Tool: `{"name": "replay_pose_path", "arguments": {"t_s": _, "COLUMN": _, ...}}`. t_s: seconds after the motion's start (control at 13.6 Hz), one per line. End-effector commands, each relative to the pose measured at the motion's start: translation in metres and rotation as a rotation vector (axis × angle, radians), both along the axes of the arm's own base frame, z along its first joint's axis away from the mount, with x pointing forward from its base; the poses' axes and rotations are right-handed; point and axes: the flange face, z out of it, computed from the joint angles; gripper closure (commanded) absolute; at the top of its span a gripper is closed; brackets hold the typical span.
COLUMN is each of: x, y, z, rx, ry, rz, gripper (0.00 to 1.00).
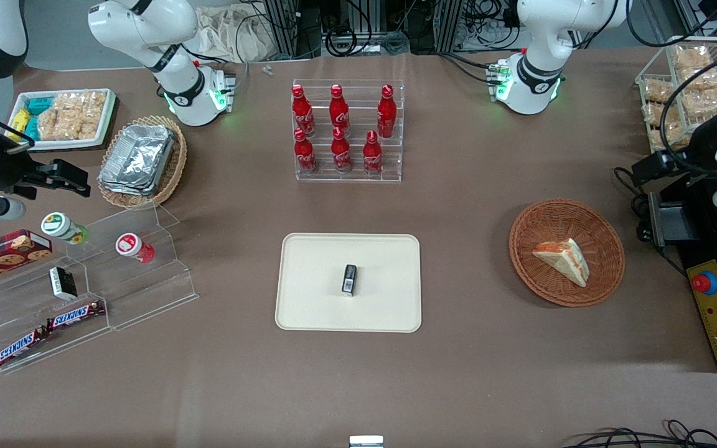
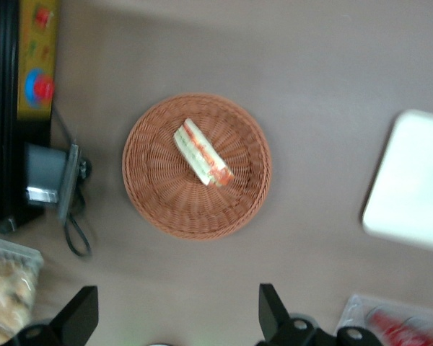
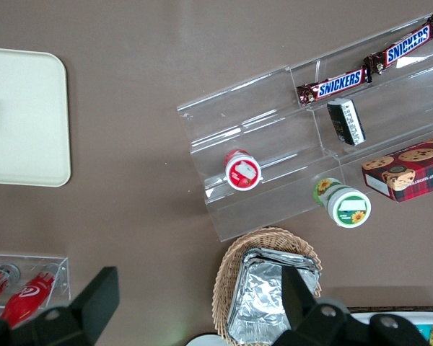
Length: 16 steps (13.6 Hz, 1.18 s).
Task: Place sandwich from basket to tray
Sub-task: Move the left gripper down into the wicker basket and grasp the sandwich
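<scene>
The sandwich [image 1: 562,260], a pale triangular wedge with orange-red filling, lies in the round reddish-brown wicker basket [image 1: 523,249]. It also shows in the left wrist view [image 2: 202,153], inside the basket [image 2: 151,202]. The cream tray [image 1: 315,298] lies mid-table, with a small black packet [image 1: 349,279] on it; a corner of the tray shows in the left wrist view [image 2: 411,187]. My left gripper [image 1: 642,169] hangs high above the table, beside the basket and farther from the front camera than it. In the left wrist view the gripper [image 2: 177,317] is open and empty.
A rack of red cola bottles [image 1: 347,130] stands farther from the front camera than the tray. A control box with a red button [image 1: 716,311] and a wire rack of snack bags [image 1: 688,81] sit at the working arm's end. An acrylic shelf [image 1: 147,280] and a tan foil basket [image 1: 140,162] sit toward the parked arm's end.
</scene>
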Motion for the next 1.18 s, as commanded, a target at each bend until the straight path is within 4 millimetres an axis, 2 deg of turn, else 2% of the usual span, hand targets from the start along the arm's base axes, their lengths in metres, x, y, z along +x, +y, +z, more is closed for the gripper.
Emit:
{"name": "replay_pose_path", "arguments": {"t_s": 0.0, "x": 0.022, "y": -0.005, "z": -0.049, "rx": 0.043, "ry": 0.046, "rz": 0.321, "gripper": 0.0}}
{"name": "replay_pose_path", "arguments": {"t_s": 0.15, "x": 0.026, "y": -0.002, "z": -0.102, "rx": 0.051, "ry": 0.032, "rz": 0.475, "gripper": 0.0}}
{"name": "replay_pose_path", "arguments": {"t_s": 0.29, "x": 0.024, "y": -0.002, "z": -0.168, "rx": 0.063, "ry": 0.025, "rz": 0.597, "gripper": 0.0}}
{"name": "replay_pose_path", "arguments": {"t_s": 0.44, "x": 0.03, "y": -0.001, "z": -0.237, "rx": 0.104, "ry": 0.065, "rz": 0.656, "gripper": 0.0}}
{"name": "replay_pose_path", "arguments": {"t_s": 0.59, "x": 0.038, "y": 0.006, "z": -0.289, "rx": 0.125, "ry": 0.078, "rz": 0.699, "gripper": 0.0}}
{"name": "replay_pose_path", "arguments": {"t_s": 0.66, "x": 0.033, "y": 0.013, "z": -0.312, "rx": 0.129, "ry": 0.076, "rz": 0.711, "gripper": 0.0}}
{"name": "replay_pose_path", "arguments": {"t_s": 0.81, "x": 0.014, "y": 0.022, "z": -0.345, "rx": 0.122, "ry": 0.056, "rz": 0.721, "gripper": 0.0}}
{"name": "replay_pose_path", "arguments": {"t_s": 1.03, "x": -0.001, "y": 0.025, "z": -0.378, "rx": 0.096, "ry": 0.01, "rz": 0.728, "gripper": 0.02}}
{"name": "replay_pose_path", "arguments": {"t_s": 1.1, "x": -0.002, "y": 0.025, "z": -0.382, "rx": 0.095, "ry": 0.007, "rz": 0.732, "gripper": 0.26}}
